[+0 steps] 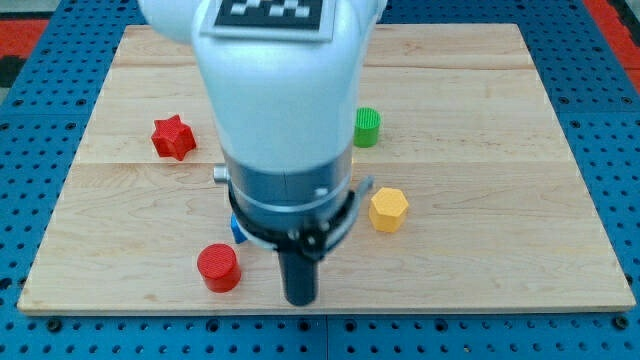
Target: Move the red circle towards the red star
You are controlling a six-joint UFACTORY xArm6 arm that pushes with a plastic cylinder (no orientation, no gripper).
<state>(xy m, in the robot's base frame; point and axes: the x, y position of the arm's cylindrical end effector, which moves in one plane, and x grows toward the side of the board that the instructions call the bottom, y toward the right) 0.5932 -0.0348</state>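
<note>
Red circle [218, 267] low and ridged at the wooden board's [480, 180] bottom-left, my tip [300, 299] just to its right (bare rod, nothing held), red star [173, 137] well above, green cylinder [367, 127], yellow hexagon [388, 210], blue pegboard [610, 120] around.

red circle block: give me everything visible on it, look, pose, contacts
The red circle is a short, ribbed-sided cylinder with a flat round top, matte plastic by its look, standing upright on the wooden board near the view's bottom edge. It appears intact and nothing touches it. My tip is to its right and slightly lower in the view, with a gap between. The red star lies well above it, a little to the left. A blue block peeks out under the arm, above-right.
</note>
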